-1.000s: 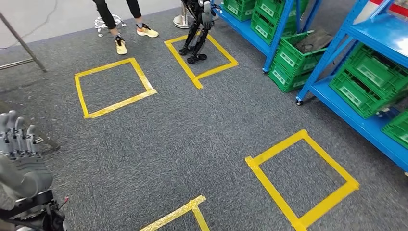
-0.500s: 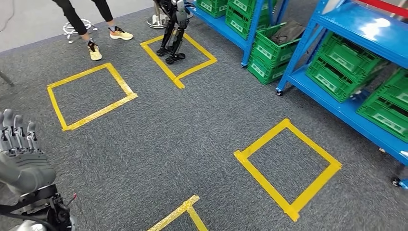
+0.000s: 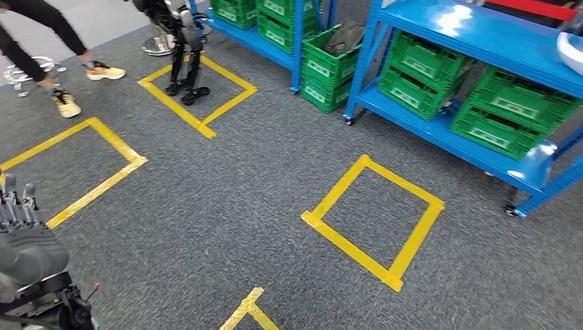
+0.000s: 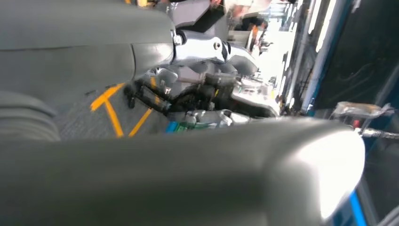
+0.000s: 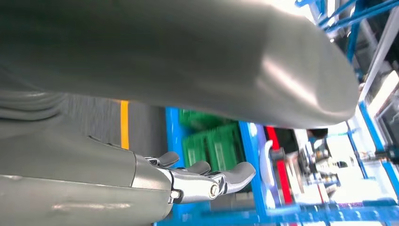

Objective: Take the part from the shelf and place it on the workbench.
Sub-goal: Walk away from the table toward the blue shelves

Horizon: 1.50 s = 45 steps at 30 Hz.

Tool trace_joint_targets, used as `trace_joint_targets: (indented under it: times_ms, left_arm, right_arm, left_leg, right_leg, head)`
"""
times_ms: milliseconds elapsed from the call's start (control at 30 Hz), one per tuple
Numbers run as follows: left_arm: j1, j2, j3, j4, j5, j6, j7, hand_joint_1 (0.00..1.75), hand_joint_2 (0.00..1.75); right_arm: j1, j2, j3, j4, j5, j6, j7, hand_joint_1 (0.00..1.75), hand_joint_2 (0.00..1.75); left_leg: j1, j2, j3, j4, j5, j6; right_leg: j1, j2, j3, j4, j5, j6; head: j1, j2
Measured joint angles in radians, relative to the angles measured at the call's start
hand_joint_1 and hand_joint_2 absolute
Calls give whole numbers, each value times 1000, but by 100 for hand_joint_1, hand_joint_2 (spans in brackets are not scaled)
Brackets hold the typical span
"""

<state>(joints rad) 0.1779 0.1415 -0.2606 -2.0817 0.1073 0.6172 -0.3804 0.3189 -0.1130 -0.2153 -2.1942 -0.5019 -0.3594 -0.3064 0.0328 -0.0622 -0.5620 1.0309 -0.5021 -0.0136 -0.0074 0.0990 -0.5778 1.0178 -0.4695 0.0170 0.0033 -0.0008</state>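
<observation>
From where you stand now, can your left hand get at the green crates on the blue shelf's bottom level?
Probably not. The left hand sits low at the robot's side, with open carpet and a yellow tape square between it and the green crates on the blue shelf.

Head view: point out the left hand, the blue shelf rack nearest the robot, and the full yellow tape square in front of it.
left hand (image 3: pixel 24 251), head view, grey back of the hand.
blue shelf rack (image 3: pixel 474 38), head view, upper shelf surface.
yellow tape square (image 3: pixel 344 240), head view, near tape edge.

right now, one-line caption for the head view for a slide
Left hand empty over grey carpet with yellow tape squares, blue steel shelves of green plastic crates ahead.
</observation>
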Motion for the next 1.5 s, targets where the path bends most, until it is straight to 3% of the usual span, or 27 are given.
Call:
trace_joint_targets:
  times_ms: [67,133,200,267,300,333,367,400,467,533,600,667,733,767,833,867,933,967,1033,1100,1167,1267,1333,1367,1400,1467,1500]
  left_arm:
    - [-1,0,-1,-1,-5,3,8,0,0]
    - [-2,0,-2,-1,-11,3,13,0,0]
    - [-3,0,-2,-3,-16,3,19,0,0]
    - [-2,0,-2,-3,-18,3,26,0,0]
    - [-2,0,-2,-3,-18,3,29,0,0]
    - [-2,0,-2,-3,-18,3,32,0,0]
    - [-2,0,-2,-3,-18,3,36,0,0]
    - [-3,0,-2,-3,-18,2,42,0,0]
    - [-3,0,-2,-3,-19,1,54,0,0]
    - [-5,0,-3,-2,-23,-1,62,0,0]
    - [-9,0,-6,-2,-32,-3,68,0,0]
    - [-16,2,-10,-3,-41,-4,74,0,0]
    - [-17,5,-13,-3,-45,-4,81,0,0]
    - [-17,6,-15,-3,-47,-4,83,0,0]
    - [-17,8,-18,-2,-57,-4,89,0,0]
    - [-17,9,-20,-2,-67,-3,94,0,0]
    - [-18,13,-23,-1,-87,-2,105,0,0]
    - [-19,14,-24,-2,-92,-2,110,0,0]
    - [-21,16,-27,-2,-96,-3,117,0,0]
    - [-22,17,-29,-3,-97,-4,119,0,0]
    - [-24,17,-32,-6,-96,-6,120,0,0]
    - [-23,18,-36,-8,-95,-6,122,0,0]
    - [-23,19,-38,-7,-95,-6,124,0,0]
    - [-23,19,-39,-7,-95,-7,126,0,0]
    - [-23,20,-41,-7,-95,-7,128,0,0]
    - [-23,20,-43,-8,-95,-7,130,0,0]
    - [-23,21,-44,-8,-95,-7,131,0,0]
  right_arm:
    - [1,3,-4,-1,33,-18,10,0,0]
    - [1,5,-6,-1,49,-30,15,0,0]
    - [-2,6,-6,-1,57,-40,18,0,0]
    - [-3,7,-6,-1,61,-47,21,0,0]
    - [-2,8,-6,-1,62,-49,21,0,0]
    - [-1,8,-6,-1,64,-51,22,0,0]
    - [-1,9,-6,-1,65,-54,22,0,0]
    - [-1,9,-5,-1,68,-58,23,0,0]
    - [-3,8,-5,-2,54,-54,21,0,0]
    - [-4,8,-3,-5,8,-24,13,0,0]
    - [-1,7,-1,-8,-21,-3,5,0,0]
    - [-1,8,0,-13,-15,-7,2,0,0]
    - [-3,8,1,-15,-9,-14,3,0,0]
    - [-3,9,2,-15,-9,-16,4,0,0]
    - [-1,9,3,-15,-9,-20,5,0,0]
    - [-1,9,4,-15,-10,-20,6,0,0]
    - [0,9,4,-15,-13,-18,6,0,0]
    - [0,9,4,-15,-14,-17,6,0,0]
    - [1,9,5,-15,-15,-15,6,0,0]
    - [2,8,5,-15,-15,-13,7,0,0]
    - [2,7,5,-15,-14,-12,6,0,0]
    - [1,7,5,-15,-12,-11,5,0,0]
    - [3,7,6,-14,-11,-11,5,0,0]
    - [3,7,6,-14,-11,-12,5,0,0]
    - [3,7,6,-14,-10,-12,5,0,0]
    - [2,7,6,-14,-9,-13,6,0,0]
    - [2,7,6,-14,-9,-13,6,0,0]
  left_leg:
    - [-3,12,8,-3,-2,14]
    - [-2,32,12,-9,2,27]
    - [-4,53,15,-12,2,36]
    - [-10,74,14,-12,-1,42]
    - [-12,85,15,-12,-3,44]
    - [-14,96,16,-12,-4,45]
    - [-16,105,18,-12,-6,45]
    - [-18,114,21,-12,-9,44]
    - [-22,130,26,-12,-14,39]
    - [-23,143,29,-14,-17,30]
    - [-21,149,33,-17,-20,21]
    - [-19,120,21,20,-45,12]
    - [-17,80,-34,132,-96,6]
    - [-16,73,-70,196,-116,4]
    - [-16,68,-112,248,-110,1]
    - [-15,67,-106,220,-81,1]
    - [-11,47,-57,95,-11,2]
    - [-9,34,-29,40,8,4]
    - [-9,18,-4,-7,12,11]
    - [-10,30,1,-12,13,21]
    - [-7,46,5,-17,14,31]
    - [-10,73,7,-19,10,44]
    - [-13,92,9,-19,7,47]
    - [-15,102,12,-19,4,47]
    - [-16,111,15,-19,2,46]
    - [-20,128,23,-19,-5,41]
    - [-21,137,26,-19,-7,37]
  right_leg:
    - [-4,18,-14,-1,3,13]
    - [-5,-9,-31,19,-8,23]
    - [-3,-64,-71,108,-59,29]
    - [-5,-87,-133,234,-114,33]
    - [-6,-89,-150,269,-122,32]
    - [-6,-91,-149,268,-112,30]
    - [-4,-93,-130,230,-85,26]
    - [-1,-102,-95,163,-51,19]
    - [8,-126,-32,44,-10,6]
    - [17,-130,-13,5,-6,-4]
    - [16,-116,-6,-7,-1,-12]
    - [9,-105,13,-27,6,-21]
    - [5,-93,26,-35,9,-28]
    - [5,-86,26,-35,9,-29]
    - [4,-68,28,-35,6,-29]
    - [4,-59,30,-34,4,-28]
    - [2,-42,32,-28,-3,-20]
    - [3,-33,30,-21,-7,-14]
    - [3,-18,19,-12,-11,-1]
    - [-1,-6,7,-10,-10,11]
    - [-1,-30,-13,23,-31,21]
    - [-3,-82,-101,198,-113,33]
    - [-6,-89,-140,270,-127,33]
    - [-5,-91,-132,251,-107,31]
    - [-4,-97,-104,196,-74,27]
    - [6,-140,-37,59,-21,12]
    - [12,-155,-15,15,-10,5]
  head:
    - [2,0]
    - [8,0]
    - [21,0]
    - [32,0]
    - [36,0]
    - [39,0]
    - [42,0]
    - [45,0]
    - [47,0]
    - [46,0]
    - [45,0]
    - [40,0]
    - [28,0]
    - [22,0]
    - [13,0]
    - [10,0]
    - [3,0]
    - [0,0]
    - [0,0]
    - [2,0]
    - [8,0]
    - [29,0]
    - [36,0]
    - [39,0]
    - [42,0]
    - [46,0]
    - [47,0]
